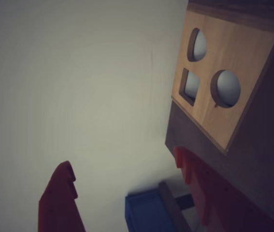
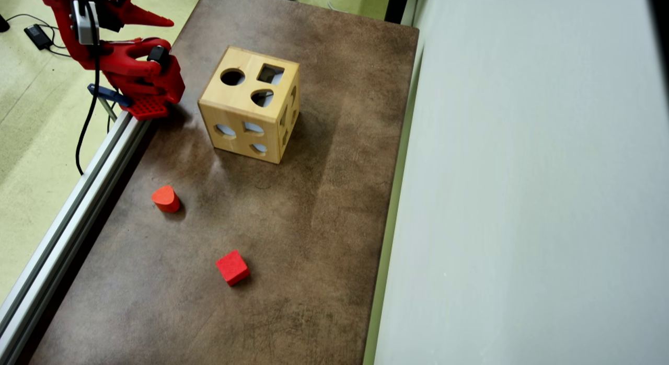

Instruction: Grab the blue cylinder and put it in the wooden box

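In the wrist view, the wooden box [image 1: 223,72] is seen at the right, tilted in the frame, with three holes cut in its lit face: a half-round one, a square one and a round one. Only pale light is shown through these holes, so what is held inside cannot be told. The gripper [image 1: 122,159] is shown with its two red fingers spread wide, one at the lower left and one at the lower right against the box's dark side, and nothing is held between them. A blue squared piece [image 1: 144,212] is cut off by the bottom edge beside a grey rail [image 1: 173,205]; its kind cannot be made out here. In the overhead view, the box is set at the far left part of a brown table [image 2: 324,224], with shaped holes in its top and side faces, and its contents are hidden. The blue cylinder is not made out in either view, and whether it lies in the box cannot be told. An orange-red rounded block [image 2: 165,198] and a red cube [image 2: 232,267] are laid well apart on the near part of the table. The red arm [image 2: 136,72] is folded at the far left corner, above an aluminium rail that is run along the table's left edge. Green flooring [image 2: 36,145] is seen at the left and a pale wall [image 2: 522,197] at the right.
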